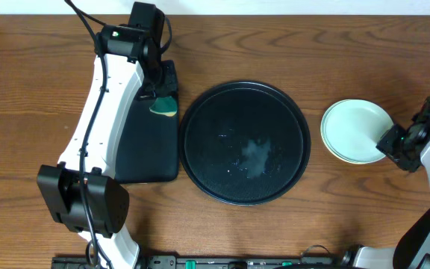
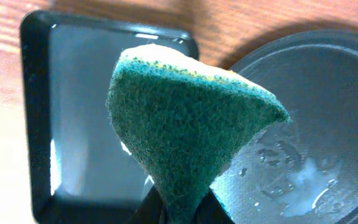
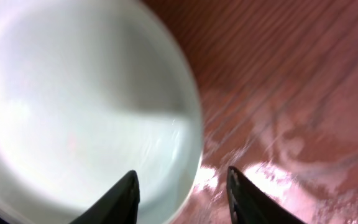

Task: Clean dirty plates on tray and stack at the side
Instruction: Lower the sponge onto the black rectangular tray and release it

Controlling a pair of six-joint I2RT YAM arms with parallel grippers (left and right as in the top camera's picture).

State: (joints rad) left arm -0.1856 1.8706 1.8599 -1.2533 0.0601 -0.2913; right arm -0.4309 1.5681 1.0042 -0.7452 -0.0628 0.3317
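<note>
**Sponge pinched in left claw, plates stacked at right claw**

On the left arm: stretched forward along the rectangular black tray [image 1: 151, 149], wrist bent down near its far end. At the left claw [image 1: 163, 96]: clamped tight on a green-and-yellow sponge [image 2: 191, 118], over that tray's far right corner, green scouring face toward the wrist camera. Just right of this claw: the round black tray [image 1: 200, 112], holding a wet smear and droplets [image 1: 258, 153]. On the right arm: reaching in from the right edge of the wooden table [image 1: 36, 75], pointing left. At the right claw [image 3: 182, 193]: fingers apart, straddling the near rim of the plates [image 1: 353, 128]. Stacked on the table, well right of the round tray, pale mint-white one on top. Contact with the rim impossible to tell through the blur.
</note>
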